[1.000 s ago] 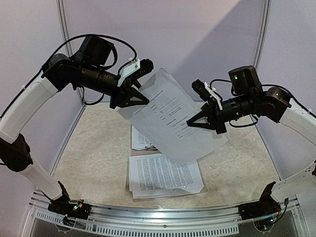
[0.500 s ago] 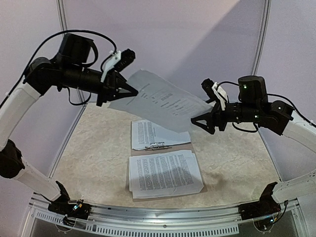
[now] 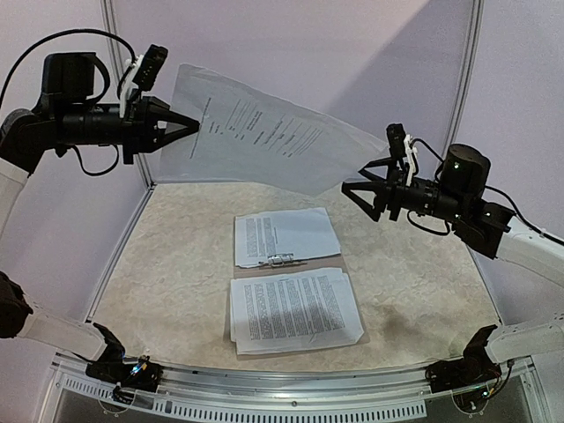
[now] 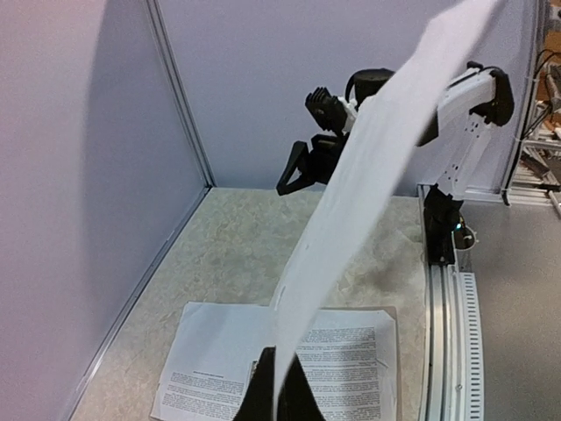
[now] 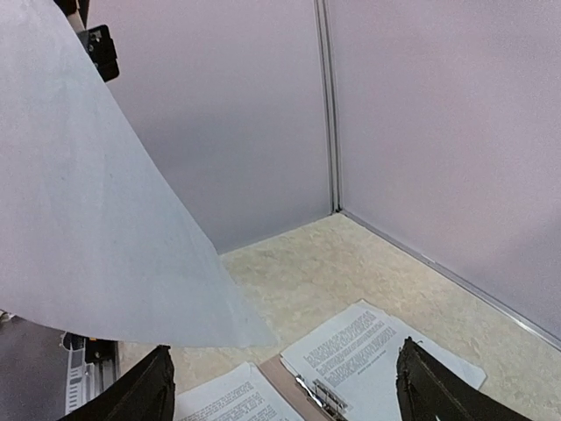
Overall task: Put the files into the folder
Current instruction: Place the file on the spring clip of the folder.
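1. Files: one sheet [image 3: 256, 132] hangs high, clenched at its edge in my left pincer [image 3: 189, 126]; my right pincer [image 3: 354, 179] gapes released just beside its low corner.
2. I'd lower it flat toward the folder [image 3: 317, 262] below both pincers.
3. A far stack [image 3: 284, 234], near stack [image 3: 295, 310] and clip [image 3: 280, 259] cover the folder; I judge floppy paper may snag.

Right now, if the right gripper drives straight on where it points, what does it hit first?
Probably the free corner of the sheet that the left gripper pinches: it hangs just ahead of the right gripper. Depth unclear.
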`<act>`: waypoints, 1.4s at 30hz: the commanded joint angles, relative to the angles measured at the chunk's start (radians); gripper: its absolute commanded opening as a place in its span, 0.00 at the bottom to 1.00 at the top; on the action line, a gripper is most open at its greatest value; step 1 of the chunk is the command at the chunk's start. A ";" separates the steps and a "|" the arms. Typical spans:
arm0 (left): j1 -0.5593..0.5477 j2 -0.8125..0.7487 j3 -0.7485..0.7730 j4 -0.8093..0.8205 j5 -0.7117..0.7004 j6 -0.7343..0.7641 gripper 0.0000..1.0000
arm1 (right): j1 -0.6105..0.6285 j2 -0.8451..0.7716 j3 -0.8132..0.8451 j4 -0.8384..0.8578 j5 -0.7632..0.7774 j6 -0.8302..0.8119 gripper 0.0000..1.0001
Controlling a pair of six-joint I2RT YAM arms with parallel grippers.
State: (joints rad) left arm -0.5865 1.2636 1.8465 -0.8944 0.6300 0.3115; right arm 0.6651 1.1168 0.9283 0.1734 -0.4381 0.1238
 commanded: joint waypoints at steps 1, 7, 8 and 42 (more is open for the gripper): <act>0.049 -0.033 -0.015 0.038 0.088 -0.052 0.00 | -0.007 0.049 -0.011 0.264 -0.121 0.134 0.83; 0.070 -0.029 -0.032 0.069 0.149 -0.091 0.00 | -0.006 0.114 0.001 0.431 -0.204 0.232 0.59; 0.073 -0.028 -0.039 0.076 0.156 -0.099 0.00 | -0.007 0.125 0.004 0.445 -0.211 0.242 0.54; 0.246 0.027 -0.381 0.244 0.084 -0.068 0.06 | -0.077 0.299 0.374 -0.307 -0.189 0.054 0.00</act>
State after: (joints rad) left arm -0.3756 1.2640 1.5135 -0.7132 0.7250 0.2325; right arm 0.6163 1.3525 1.2419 0.0467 -0.6498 0.2043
